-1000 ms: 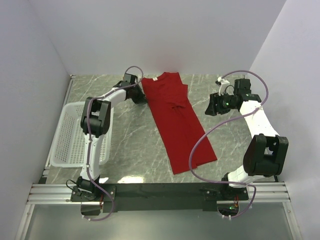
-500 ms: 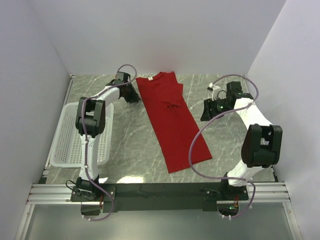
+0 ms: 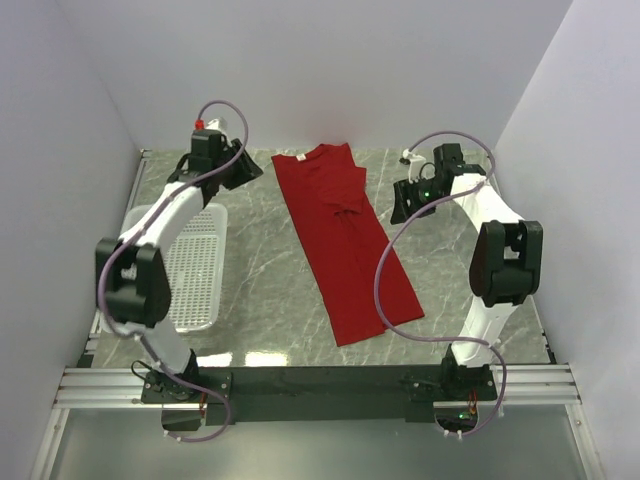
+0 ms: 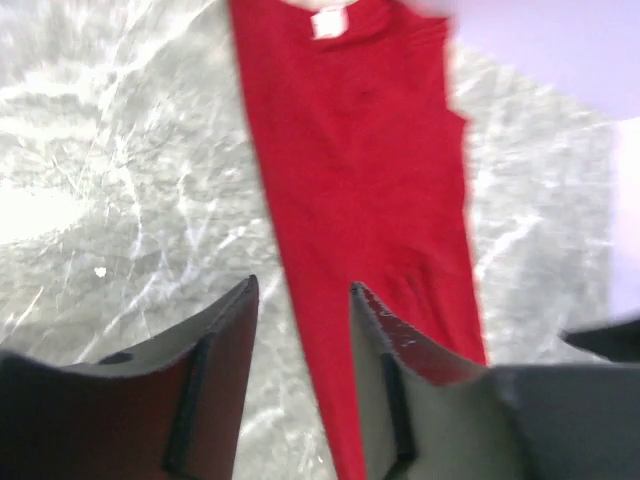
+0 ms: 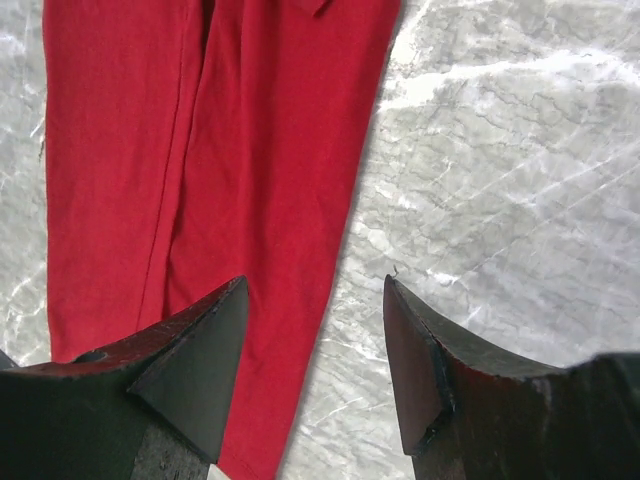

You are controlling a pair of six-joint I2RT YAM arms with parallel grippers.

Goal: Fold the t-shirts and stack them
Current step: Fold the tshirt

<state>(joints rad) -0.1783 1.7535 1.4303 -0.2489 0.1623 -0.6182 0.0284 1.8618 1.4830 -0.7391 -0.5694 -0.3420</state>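
One deep-red t-shirt [image 3: 345, 240] lies on the marble table, folded lengthwise into a long strip that runs from the back wall toward the front right. Its white neck tag [image 4: 328, 22] shows at the far end in the left wrist view. My left gripper [image 3: 248, 170] hovers left of the collar end, open, with nothing between its fingers [image 4: 225, 340]. My right gripper [image 3: 402, 205] is open just off the right edge of the t-shirt [image 5: 250, 150], and the cloth's edge runs under the gap between its fingertips [image 5: 215, 320].
A white mesh basket [image 3: 195, 280] stands at the left edge of the table, partly covered by the left arm. Walls close in on the back, left and right. The arm bases and a metal rail [image 3: 320, 385] line the near edge.
My left gripper has opened, let go of the shirt's collar end and drawn back up and to the left. The right gripper has moved down and a little left, staying open.
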